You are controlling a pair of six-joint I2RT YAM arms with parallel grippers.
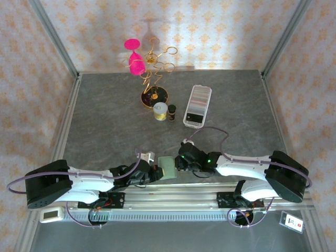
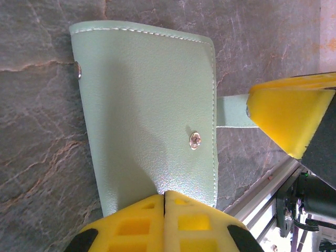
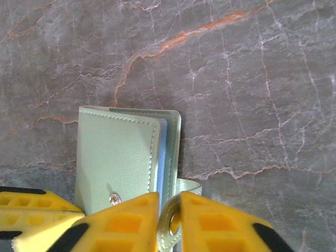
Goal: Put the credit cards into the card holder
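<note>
The sage-green card holder (image 1: 168, 167) lies folded on the grey table near the front edge, between my two grippers; its grey-blue inner pockets (image 3: 162, 152) peek out at the open edge. My left gripper (image 2: 165, 195) is shut, its yellow fingertips resting on the holder's cover (image 2: 147, 110) with nothing between them. My right gripper (image 3: 169, 210) is closing on the holder's snap tab (image 3: 169, 233), which curls up between the pads. The credit cards (image 1: 198, 101) stand as a packed row of edges in a long clear tray (image 1: 189, 122) farther back.
A gold wire stand (image 1: 153, 79) with a pink glass (image 1: 136, 58) stands at the back. A small gold jar (image 1: 160, 111) and a dark bottle (image 1: 171, 112) sit beside the tray. A metal rail (image 1: 173, 193) runs along the near edge.
</note>
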